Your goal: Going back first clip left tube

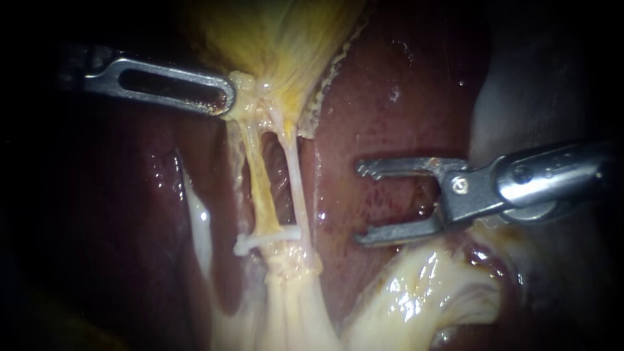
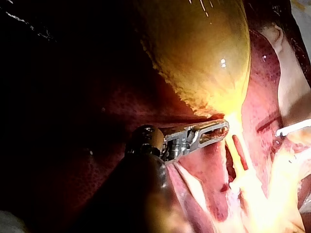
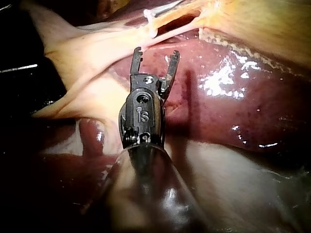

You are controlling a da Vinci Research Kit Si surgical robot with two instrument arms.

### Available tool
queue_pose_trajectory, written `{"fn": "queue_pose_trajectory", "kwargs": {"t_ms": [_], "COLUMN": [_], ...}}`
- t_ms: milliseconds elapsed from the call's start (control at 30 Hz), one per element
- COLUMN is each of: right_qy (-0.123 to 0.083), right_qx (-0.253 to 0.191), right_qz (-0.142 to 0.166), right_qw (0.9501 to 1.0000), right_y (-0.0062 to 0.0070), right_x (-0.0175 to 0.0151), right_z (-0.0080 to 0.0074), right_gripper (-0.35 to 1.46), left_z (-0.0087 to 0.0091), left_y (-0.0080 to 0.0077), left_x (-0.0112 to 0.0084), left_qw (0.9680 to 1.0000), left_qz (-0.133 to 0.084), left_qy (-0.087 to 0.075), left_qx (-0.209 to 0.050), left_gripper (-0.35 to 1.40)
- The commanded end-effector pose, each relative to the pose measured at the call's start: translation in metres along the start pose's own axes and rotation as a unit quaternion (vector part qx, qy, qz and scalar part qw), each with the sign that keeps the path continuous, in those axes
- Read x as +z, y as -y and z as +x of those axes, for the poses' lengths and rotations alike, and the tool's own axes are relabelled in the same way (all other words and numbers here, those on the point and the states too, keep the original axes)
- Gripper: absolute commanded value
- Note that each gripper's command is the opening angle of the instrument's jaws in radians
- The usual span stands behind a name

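In the endoscope view, a white clip [image 1: 266, 239] sits across the left tube [image 1: 260, 182], low down, close to where the two tubes meet the pale tissue. The right tube [image 1: 296, 182] runs just beside it and carries no clip of its own. So I judge that the clipping is done and the step in hand is the retreat of the right tool [image 1: 359, 203]. Its jaws stand wide apart and hold nothing. They lie over the liver [image 1: 390, 97], apart from both tubes. The next move calls for a straight pull back along its own shaft, away from the tubes, so that no jaw catches the clip.

The left tool [image 1: 224, 97] is at the neck of the gallbladder [image 1: 279, 39]. Its jaws seem clenched on that tissue and keep the tubes stretched.

In the left wrist view, the left tool [image 2: 221, 128] has its jaws lying together against the lower edge of the gallbladder [image 2: 194, 48].

In the right wrist view, the right tool [image 3: 155, 52] shows a clear gap between its jaws, with bare liver [image 3: 243, 97] under them. The clip [image 3: 150, 22] is ahead of the tips, not touching them.
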Motion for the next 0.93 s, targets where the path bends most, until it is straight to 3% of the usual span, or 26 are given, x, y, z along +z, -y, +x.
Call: {"fn": "queue_pose_trajectory", "kwargs": {"t_ms": [33,333,567,933], "right_qy": [0.000,-0.001,-0.002,-0.002], "right_qx": [-0.001,-0.003,-0.003,-0.003], "right_qz": [0.002,0.006,0.010,0.013], "right_qw": [1.0000,1.0000,0.9999,0.9999], "right_y": [0.0000,0.0000,0.0001,0.0001], "right_x": [-0.0002,-0.0011,-0.0011,-0.0012], "right_z": [-0.0001,-0.0006,-0.0007,-0.0007], "right_gripper": [0.50,0.50,0.50,0.50], "left_z": [0.0001,0.0017,0.0028,0.0029], "left_y": [-0.0001,-0.0015,-0.0028,-0.0029], "left_x": [0.0001,0.0026,0.0046,0.0046], "left_qw": [1.0000,0.9999,0.9999,0.9999], "left_qz": [0.000,-0.007,-0.005,-0.005], "left_qy": [0.000,0.005,-0.002,-0.002], "left_qx": [0.000,0.006,0.011,0.011], "left_gripper": [-0.35,-0.35,-0.35,-0.35]}}
